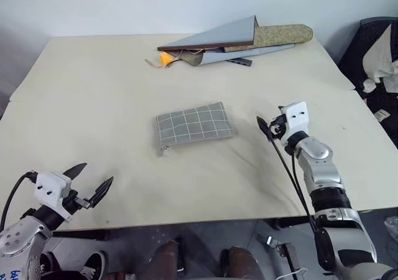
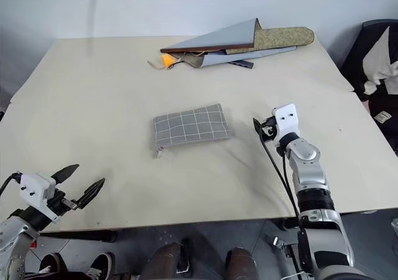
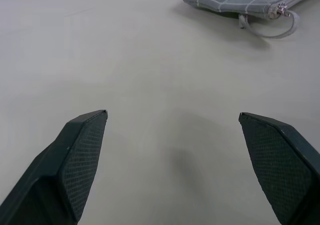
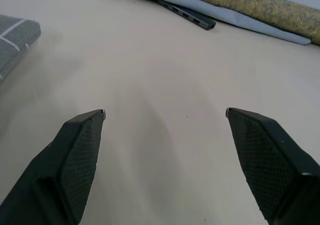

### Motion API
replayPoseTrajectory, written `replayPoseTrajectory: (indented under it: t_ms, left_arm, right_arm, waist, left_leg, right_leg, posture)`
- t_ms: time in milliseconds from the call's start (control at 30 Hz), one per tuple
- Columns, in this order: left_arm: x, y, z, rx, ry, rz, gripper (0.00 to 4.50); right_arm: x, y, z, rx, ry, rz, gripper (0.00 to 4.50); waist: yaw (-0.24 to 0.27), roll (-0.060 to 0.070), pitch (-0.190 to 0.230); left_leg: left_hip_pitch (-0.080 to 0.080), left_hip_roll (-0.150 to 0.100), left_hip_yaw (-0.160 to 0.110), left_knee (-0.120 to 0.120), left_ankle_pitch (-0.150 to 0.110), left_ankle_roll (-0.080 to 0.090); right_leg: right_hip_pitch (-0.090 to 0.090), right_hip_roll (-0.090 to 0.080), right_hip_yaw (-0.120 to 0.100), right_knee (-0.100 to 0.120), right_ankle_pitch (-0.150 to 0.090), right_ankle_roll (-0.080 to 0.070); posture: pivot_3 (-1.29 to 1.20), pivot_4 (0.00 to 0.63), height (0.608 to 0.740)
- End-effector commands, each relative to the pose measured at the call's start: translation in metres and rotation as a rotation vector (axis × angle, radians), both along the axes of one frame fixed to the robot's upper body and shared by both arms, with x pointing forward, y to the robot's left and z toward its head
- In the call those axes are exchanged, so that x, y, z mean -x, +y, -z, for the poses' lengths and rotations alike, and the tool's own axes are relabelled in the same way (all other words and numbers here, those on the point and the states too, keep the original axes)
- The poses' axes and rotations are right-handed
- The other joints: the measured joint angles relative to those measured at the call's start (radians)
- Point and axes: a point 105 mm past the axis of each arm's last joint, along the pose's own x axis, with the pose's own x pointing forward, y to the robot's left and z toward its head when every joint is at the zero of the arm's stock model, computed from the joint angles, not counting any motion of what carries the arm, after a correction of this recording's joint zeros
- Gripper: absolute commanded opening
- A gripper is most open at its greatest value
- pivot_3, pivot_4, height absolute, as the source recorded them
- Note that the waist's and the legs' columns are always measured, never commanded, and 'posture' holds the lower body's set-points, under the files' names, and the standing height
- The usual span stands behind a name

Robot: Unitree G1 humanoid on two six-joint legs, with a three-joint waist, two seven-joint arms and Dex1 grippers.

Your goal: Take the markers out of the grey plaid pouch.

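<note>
Pouch [image 1: 194, 124] closed on worktop [image 1: 93, 106]; both hands spread, empty.
Soft fabric, probably light: pin one end, pull zip tab [image 3: 276, 11].

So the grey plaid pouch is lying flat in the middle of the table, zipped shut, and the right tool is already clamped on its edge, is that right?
Not quite. The right tool is open and holds nothing; it hovers beside the grey plaid pouch with bare table between them, as the left eye view shows. The rest stands: the pouch lies flat mid-table, zipped shut.
</note>
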Motion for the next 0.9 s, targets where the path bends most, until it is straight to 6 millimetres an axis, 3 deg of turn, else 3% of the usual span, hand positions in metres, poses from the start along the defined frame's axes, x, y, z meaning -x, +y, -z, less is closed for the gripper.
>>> replayPoseTrajectory:
  t_ms: [33,200,367,467,567,700,833,900]
  left_arm:
    - [-0.001,-0.002,-0.012,-0.013,-0.060,0.010,4.48]
    - [-0.013,-0.011,-0.010,-0.071,-0.049,0.018,4.48]
    - [-0.023,-0.015,-0.019,0.003,-0.065,0.077,4.48]
    - [-0.038,-0.019,-0.024,-0.068,-0.100,0.103,4.48]
    - [-0.053,-0.022,-0.030,-0.098,-0.138,0.119,4.50]
    - [-0.073,-0.031,-0.032,-0.210,-0.182,0.182,4.50]
    - [-0.092,-0.040,-0.029,-0.381,-0.228,0.236,4.50]
    - [-0.101,-0.044,-0.024,-0.496,-0.241,0.277,4.50]
  right_arm:
    - [0.000,-0.002,-0.017,0.004,-0.060,-0.004,4.07]
    - [0.004,-0.006,-0.018,0.008,-0.064,0.004,4.07]
    - [0.007,-0.001,-0.023,0.027,-0.081,-0.011,4.07]
    - [0.010,0.036,-0.029,0.012,-0.095,-0.138,4.07]
    - [0.013,0.064,-0.029,-0.021,-0.088,-0.228,3.46]
    - [0.013,0.107,-0.027,0.008,-0.100,-0.303,2.06]
    - [0.006,0.127,-0.016,0.107,-0.097,-0.305,0.54]
    - [0.000,0.130,-0.010,0.164,-0.091,-0.283,0.04]
  waist:
    - [0.000,0.000,0.000]
    - [0.001,0.000,0.000]
    - [0.001,0.000,0.000]
    - [0.000,0.000,0.000]
    - [0.000,0.000,0.000]
    - [-0.001,0.000,0.000]
    - [0.002,0.000,0.000]
    - [0.003,-0.001,0.000]
  left_leg:
    - [0.000,0.000,0.000,0.000,0.000,0.000]
    - [0.000,0.000,0.000,0.000,0.000,0.000]
    - [0.000,0.000,0.000,0.000,0.000,0.000]
    - [0.000,0.000,0.001,0.000,0.000,0.000]
    - [0.000,0.001,0.001,-0.001,0.000,0.000]
    - [0.000,0.000,0.003,-0.001,0.000,0.000]
    - [-0.001,0.000,0.004,-0.001,0.000,0.000]
    - [-0.002,-0.001,0.004,-0.001,0.001,0.000]
  right_leg:
    - [0.000,0.000,0.000,0.000,0.000,0.000]
    - [0.000,0.000,0.000,0.000,0.000,0.000]
    - [-0.001,0.000,0.000,0.000,0.000,0.000]
    - [-0.001,0.000,-0.001,0.000,0.000,0.000]
    - [-0.001,0.001,-0.002,0.001,0.000,0.000]
    - [-0.003,0.001,-0.004,0.002,0.000,0.000]
    - [-0.008,0.001,-0.003,0.008,0.000,0.000]
    - [-0.009,0.000,-0.003,0.009,0.000,0.000]
  posture:
    - [0.00,0.150,0.740]
    - [0.00,0.150,0.740]
    - [0.00,0.150,0.740]
    - [0.00,0.150,0.740]
    - [0.00,0.150,0.740]
    - [0.00,0.150,0.740]
    - [0.00,0.150,0.740]
    - [0.00,0.150,0.740]
